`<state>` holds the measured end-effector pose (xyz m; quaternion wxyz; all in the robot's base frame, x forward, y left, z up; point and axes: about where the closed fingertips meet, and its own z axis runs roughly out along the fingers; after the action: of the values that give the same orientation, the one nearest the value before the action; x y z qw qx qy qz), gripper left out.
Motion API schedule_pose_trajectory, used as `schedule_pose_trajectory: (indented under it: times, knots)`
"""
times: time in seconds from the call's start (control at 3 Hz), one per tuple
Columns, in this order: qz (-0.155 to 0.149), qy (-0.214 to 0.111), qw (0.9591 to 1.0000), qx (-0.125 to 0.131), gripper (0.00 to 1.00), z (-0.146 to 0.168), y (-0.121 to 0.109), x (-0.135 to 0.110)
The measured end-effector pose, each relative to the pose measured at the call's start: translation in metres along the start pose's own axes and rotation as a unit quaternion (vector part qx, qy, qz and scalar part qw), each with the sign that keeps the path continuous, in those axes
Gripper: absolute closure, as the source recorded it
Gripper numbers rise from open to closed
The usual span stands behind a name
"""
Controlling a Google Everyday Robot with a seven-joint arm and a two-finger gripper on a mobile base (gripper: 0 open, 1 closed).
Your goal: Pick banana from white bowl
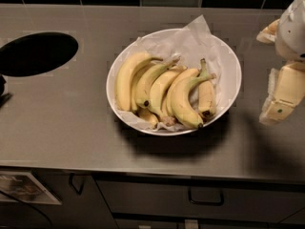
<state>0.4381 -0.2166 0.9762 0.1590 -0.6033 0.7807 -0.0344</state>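
Centrally in frame, resting on the grey steel counter (62,123): white bowl (228,61), wide and shallow, lined with crumpled white paper (195,35) poking above the rim at the upper side. Inside, about seven bananas (178,97), yellow, lying side by side, stems mostly toward the upper right, dark tips toward the lower edge of the bowl. At the far right edge, partly cut off: gripper (265,75), cream-coloured, spread apart and grasping nothing, hovering just beside the bowl without touching it, apart from the fruit. Upper left: black round hole (38,53) in the counter. Along the bottom, dark drawer fronts with handles (206,197).
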Motion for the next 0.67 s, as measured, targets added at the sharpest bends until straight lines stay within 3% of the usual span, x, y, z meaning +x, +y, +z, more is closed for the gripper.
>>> schedule_pose_trajectory:
  times: [0.33, 0.67]
  knots:
    - [0.000, 0.000, 1.0000, 0.000, 0.00, 0.000, 0.000, 0.000]
    - [0.008, -0.019, 0.9998, -0.007, 0.00, 0.011, 0.015, -0.034]
